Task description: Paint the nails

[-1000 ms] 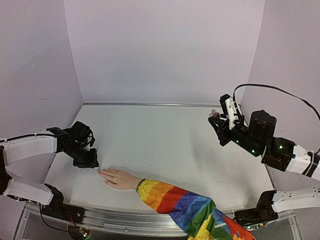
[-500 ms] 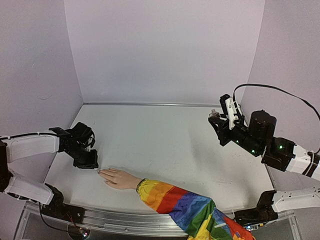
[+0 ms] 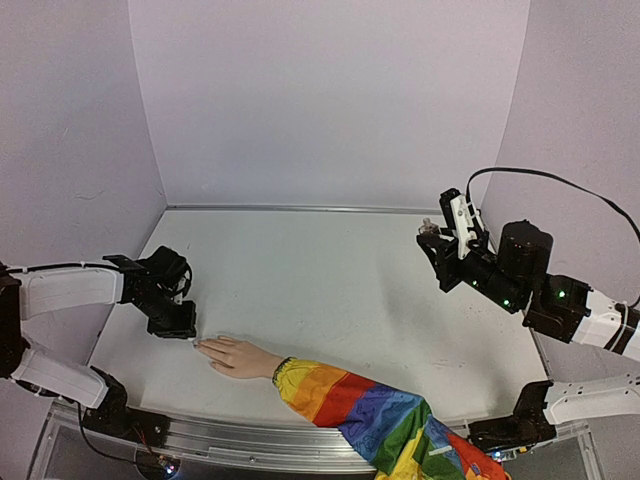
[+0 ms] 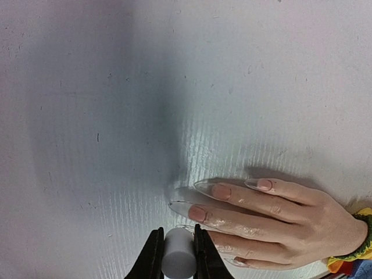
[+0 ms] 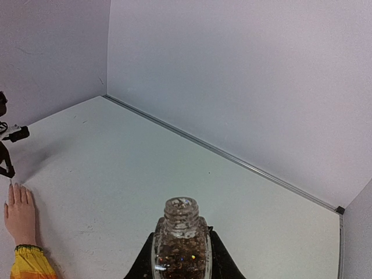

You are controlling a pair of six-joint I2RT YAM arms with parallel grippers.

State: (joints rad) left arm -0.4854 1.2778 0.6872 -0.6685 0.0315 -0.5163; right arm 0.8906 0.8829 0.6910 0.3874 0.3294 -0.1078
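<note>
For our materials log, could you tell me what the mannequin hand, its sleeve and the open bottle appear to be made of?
Mannequin hand: probably silicone or soft plastic, smooth peach with moulded knuckle creases. Sleeve: fabric, rainbow-printed, wrinkled and draping. Bottle: clear glass or hard plastic, glossy; glittery contents show through its wall.

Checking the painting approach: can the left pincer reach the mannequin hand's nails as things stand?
Probably yes: shut on a white cylinder, the left pincer sits beside the mannequin hand, nothing between it and the nails.

Peach mannequin hand [image 4: 273, 215], pinkish nails [image 4: 221, 191], rainbow-stripe sleeve [image 3: 370, 415], wht table [image 3: 330, 270]
</note>
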